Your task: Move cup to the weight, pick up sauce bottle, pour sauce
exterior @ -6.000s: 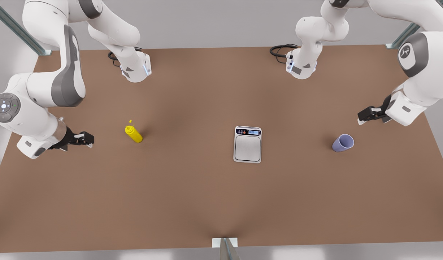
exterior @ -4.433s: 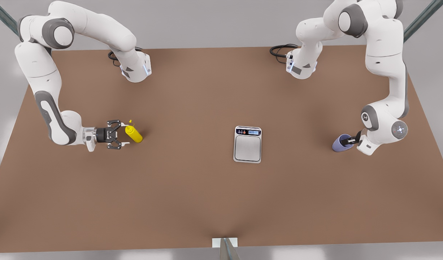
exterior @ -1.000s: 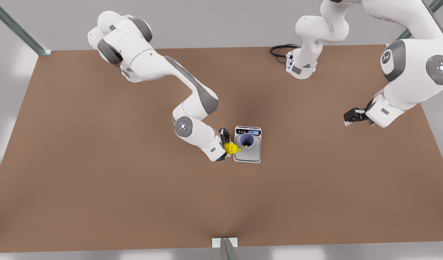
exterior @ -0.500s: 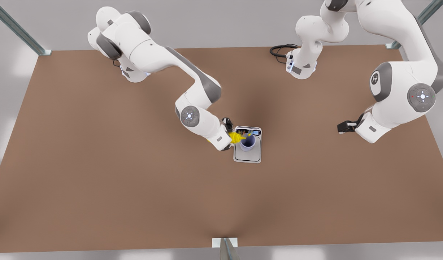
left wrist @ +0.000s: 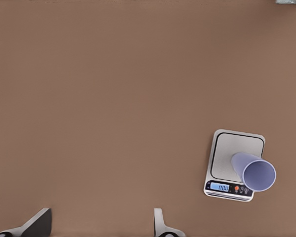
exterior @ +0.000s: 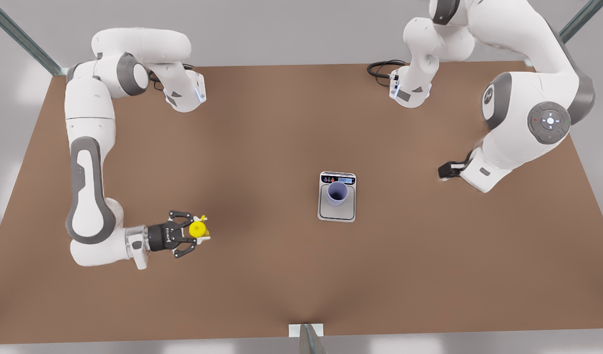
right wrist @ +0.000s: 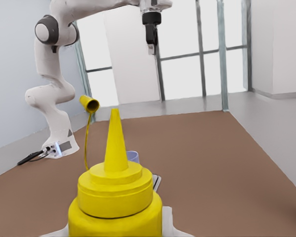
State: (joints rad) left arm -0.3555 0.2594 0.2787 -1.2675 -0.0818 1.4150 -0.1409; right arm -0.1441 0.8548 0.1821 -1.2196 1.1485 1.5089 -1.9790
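The lavender cup [exterior: 336,192] stands upright on the silver weight [exterior: 336,212] at mid-table, just below its display; from the left wrist view the cup [left wrist: 254,170] and weight [left wrist: 237,150] lie below and off to one side. Near the front view's left the yellow sauce bottle [exterior: 198,229] stands upright, with my right gripper [exterior: 201,229] shut on its body. Close up, the sauce bottle [right wrist: 116,197] has a bare nozzle and its cap [right wrist: 89,104] dangles on a tether. At the front view's right my left gripper [exterior: 444,171] hangs open, away from the weight; its fingers [left wrist: 39,224] are spread wide.
The brown table [exterior: 262,275] carries both arm bases at its far edge, with a black cable [exterior: 382,68] coiled by the base at the front view's right. A small metal bracket [exterior: 306,330] sits at the middle of the near edge.
My right gripper has carried the sauce bottle from over the cup far toward the front view's left and turned it upright. The left arm has drifted a little toward the weight.
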